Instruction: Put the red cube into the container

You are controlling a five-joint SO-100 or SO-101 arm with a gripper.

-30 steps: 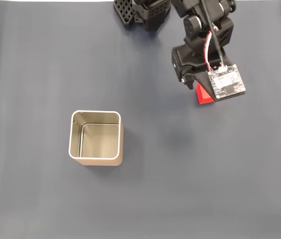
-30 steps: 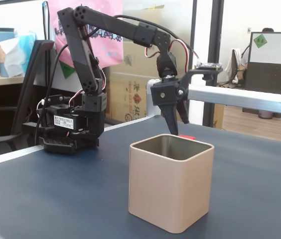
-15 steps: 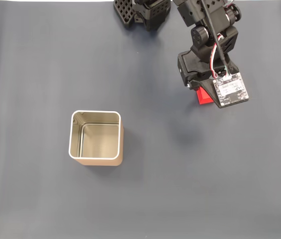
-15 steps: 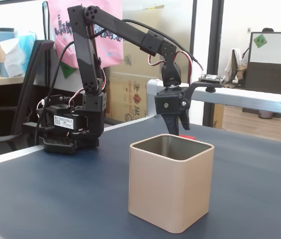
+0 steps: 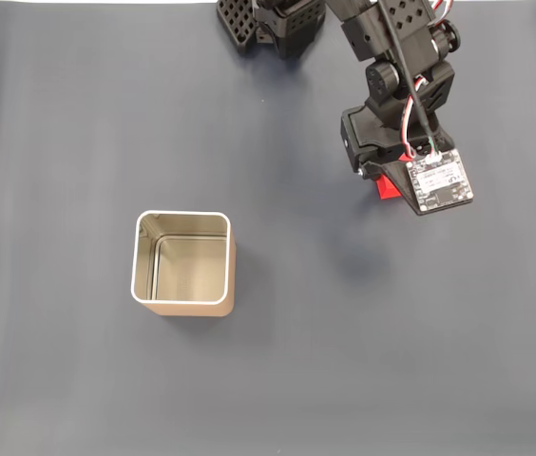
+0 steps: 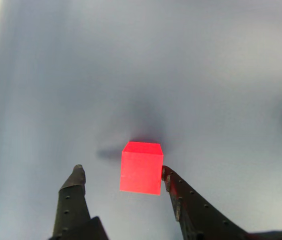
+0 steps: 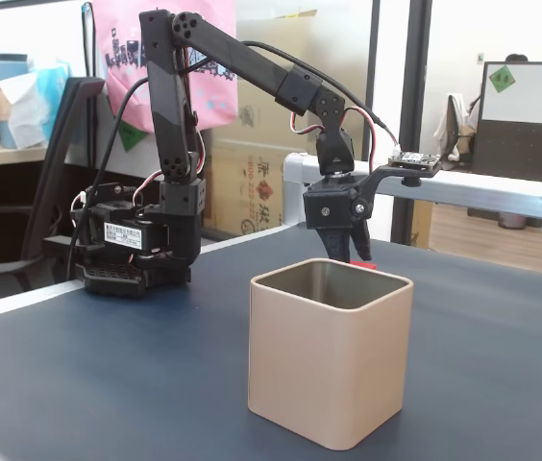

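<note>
the arm hides most of the red cube [image 5: 386, 187]; the gripper [image 6: 123, 174] stands wide, right finger touching it. square metal tin [image 5: 182, 262] on dark blue mat [image 5: 344, 332], office behind.

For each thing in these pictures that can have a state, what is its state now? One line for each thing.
red cube: on the dark mat, between the open fingers, touching the one on the right in the wrist view; not lifted as far as I can tell.
container: upright, open, nothing inside.
gripper: open, lowered around the cube.
</note>
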